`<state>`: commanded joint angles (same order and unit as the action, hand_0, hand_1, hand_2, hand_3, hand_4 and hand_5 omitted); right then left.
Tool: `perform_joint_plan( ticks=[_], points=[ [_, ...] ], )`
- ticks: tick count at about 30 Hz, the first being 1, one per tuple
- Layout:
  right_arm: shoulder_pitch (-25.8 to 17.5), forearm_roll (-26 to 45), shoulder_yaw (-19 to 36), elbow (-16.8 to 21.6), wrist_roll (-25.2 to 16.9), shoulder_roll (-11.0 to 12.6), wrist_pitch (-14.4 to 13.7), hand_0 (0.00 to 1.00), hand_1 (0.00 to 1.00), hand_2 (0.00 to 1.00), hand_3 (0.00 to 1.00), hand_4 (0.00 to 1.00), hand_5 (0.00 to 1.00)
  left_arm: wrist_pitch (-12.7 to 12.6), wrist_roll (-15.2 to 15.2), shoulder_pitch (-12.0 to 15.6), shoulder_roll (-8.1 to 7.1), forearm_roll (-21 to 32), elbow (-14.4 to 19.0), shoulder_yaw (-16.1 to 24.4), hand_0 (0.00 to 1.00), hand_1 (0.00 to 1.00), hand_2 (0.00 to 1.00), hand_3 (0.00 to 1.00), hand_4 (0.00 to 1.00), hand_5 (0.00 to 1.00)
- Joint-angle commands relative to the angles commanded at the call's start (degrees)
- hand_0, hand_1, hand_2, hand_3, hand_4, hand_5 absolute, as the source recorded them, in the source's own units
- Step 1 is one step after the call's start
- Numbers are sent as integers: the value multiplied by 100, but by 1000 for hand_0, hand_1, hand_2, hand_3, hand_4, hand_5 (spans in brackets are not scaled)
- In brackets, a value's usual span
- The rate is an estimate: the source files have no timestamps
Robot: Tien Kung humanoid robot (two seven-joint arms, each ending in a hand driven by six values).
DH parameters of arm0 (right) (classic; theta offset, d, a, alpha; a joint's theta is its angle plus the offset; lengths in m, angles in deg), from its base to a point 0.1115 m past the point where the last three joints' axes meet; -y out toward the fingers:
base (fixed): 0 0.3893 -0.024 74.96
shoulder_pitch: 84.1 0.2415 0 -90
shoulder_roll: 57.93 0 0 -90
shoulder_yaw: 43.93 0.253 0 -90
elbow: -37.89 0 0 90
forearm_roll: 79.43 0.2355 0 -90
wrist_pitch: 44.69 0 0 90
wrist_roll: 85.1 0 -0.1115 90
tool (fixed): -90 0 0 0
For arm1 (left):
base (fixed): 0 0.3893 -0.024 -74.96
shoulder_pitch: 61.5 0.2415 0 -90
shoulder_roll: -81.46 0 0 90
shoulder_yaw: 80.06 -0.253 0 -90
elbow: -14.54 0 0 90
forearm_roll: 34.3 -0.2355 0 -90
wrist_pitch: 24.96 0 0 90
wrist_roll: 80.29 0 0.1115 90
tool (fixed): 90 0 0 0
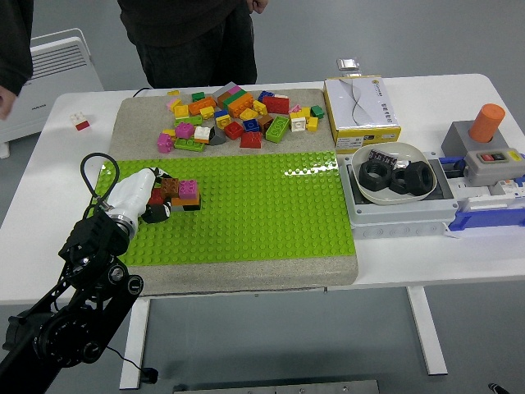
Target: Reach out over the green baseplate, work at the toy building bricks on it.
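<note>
At the far left of the white table (246, 275) a small red-and-white brick (80, 122) lies alone, well apart from the work. My left hand (146, 199) reaches in from the lower left over the green baseplate (262, 213), its white shell low above the studs. Its dark fingertips (157, 213) are curled against a short row of bricks (181, 194), red, brown, pink and orange, seated on the plate's left part. I judge the fingers closed on that row, but I cannot see whether they pinch it or only press it. The low wrist angle suits pushing down onto the studs.

Behind the plate, the loose brick pile (234, 116) sits on the grey mat (131, 123), near enough for a later pick. A person (189, 37) stands at the far side, hands off the table. Further right stand a yellow box (359, 110), a bowl of black nuts (392, 172) and a switch box with an orange cap (488, 139), clear of my reach. My right hand is out of view.
</note>
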<state>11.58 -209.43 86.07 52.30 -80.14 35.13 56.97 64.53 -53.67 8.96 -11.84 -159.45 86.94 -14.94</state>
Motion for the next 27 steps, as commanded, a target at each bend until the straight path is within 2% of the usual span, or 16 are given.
perform_joint_plan(
  ticks=[10, 11, 27],
  points=[
    [-5, 0, 0, 2, 7, 3, -5, 673, 640, 715, 705, 721, 998, 62, -41, 1, -2, 2, -9, 9, 883, 853, 791, 728, 462, 2],
    [-6, 0, 0, 2, 7, 3, -5, 674, 640, 715, 703, 719, 998, 83, -51, 1, -2, 0, -11, 11, 884, 862, 807, 813, 519, 2],
    [0, 0, 0, 6, 11, 2, -7, 674, 640, 716, 703, 718, 997, 290, -108, 4, -4, -35, -5, 29, 889, 869, 829, 839, 575, 2]
  ],
)
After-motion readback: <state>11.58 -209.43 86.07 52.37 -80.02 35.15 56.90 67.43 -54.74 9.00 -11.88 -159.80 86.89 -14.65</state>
